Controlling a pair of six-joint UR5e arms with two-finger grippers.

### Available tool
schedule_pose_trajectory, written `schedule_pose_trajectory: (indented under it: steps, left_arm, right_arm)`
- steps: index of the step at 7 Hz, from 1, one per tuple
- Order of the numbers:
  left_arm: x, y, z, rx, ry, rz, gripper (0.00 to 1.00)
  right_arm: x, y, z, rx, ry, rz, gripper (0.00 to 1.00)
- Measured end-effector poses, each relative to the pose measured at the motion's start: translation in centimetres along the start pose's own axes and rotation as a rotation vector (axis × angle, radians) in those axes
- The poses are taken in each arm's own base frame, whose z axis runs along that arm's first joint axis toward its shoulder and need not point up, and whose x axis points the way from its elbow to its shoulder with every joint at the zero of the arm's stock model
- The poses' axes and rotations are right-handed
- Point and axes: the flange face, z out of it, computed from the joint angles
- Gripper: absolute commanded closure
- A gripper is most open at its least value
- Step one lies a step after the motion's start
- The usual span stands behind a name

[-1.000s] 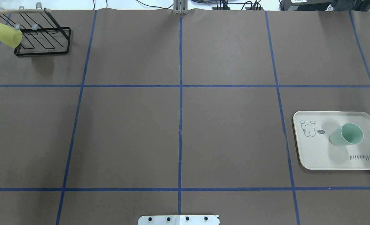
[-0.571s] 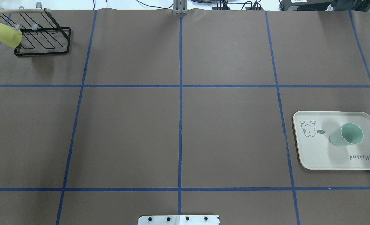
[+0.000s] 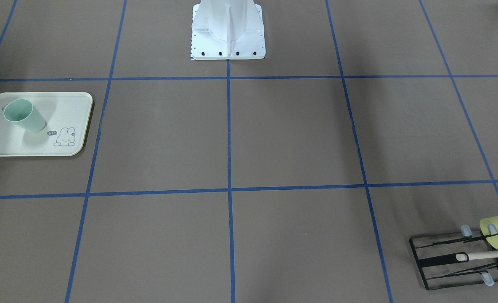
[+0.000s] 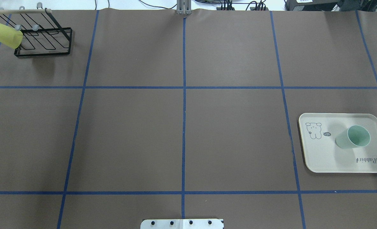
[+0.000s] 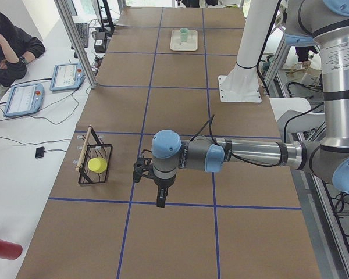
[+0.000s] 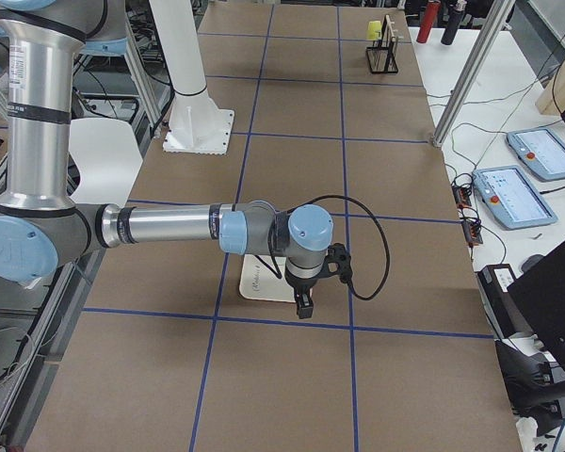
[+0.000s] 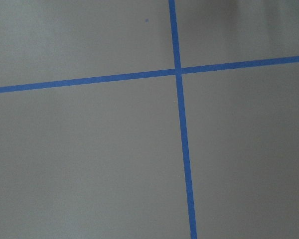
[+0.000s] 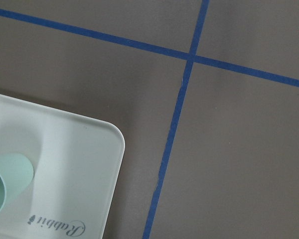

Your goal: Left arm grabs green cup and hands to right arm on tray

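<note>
The pale mint-green cup (image 4: 352,137) stands upright on the cream "Rabbit" tray (image 4: 322,156) at the table's right side. Cup (image 3: 24,115) and tray (image 3: 64,105) also show in the front-facing view, and the right wrist view shows the cup's edge (image 8: 5,181) and a tray corner (image 8: 74,164). The left gripper (image 5: 160,195) hangs above bare table near the rack, far from the cup; I cannot tell if it is open or shut. The right gripper (image 6: 303,306) hangs over the tray's near edge (image 6: 259,282), apart from the cup; I cannot tell its state either. Neither gripper shows in the overhead or front-facing view.
A black wire rack (image 4: 45,41) stands at the far left corner with a yellow-green cup (image 4: 4,35) hung on it. The white robot base (image 3: 228,31) sits at the table's middle edge. Blue tape lines grid the brown table. Operators' pendants (image 5: 23,96) lie on a side bench.
</note>
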Motion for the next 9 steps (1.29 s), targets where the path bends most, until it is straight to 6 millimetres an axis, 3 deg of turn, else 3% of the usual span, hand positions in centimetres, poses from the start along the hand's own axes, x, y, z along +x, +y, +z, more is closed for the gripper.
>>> schedule_pose_trajectory:
  steps: [9]
  left_arm:
    - [-0.45, 0.41, 0.20, -0.004, -0.003, -0.007, 0.00]
  right_arm:
    - [0.46, 0.15, 0.46, -0.010, 0.001, 0.005, 0.01]
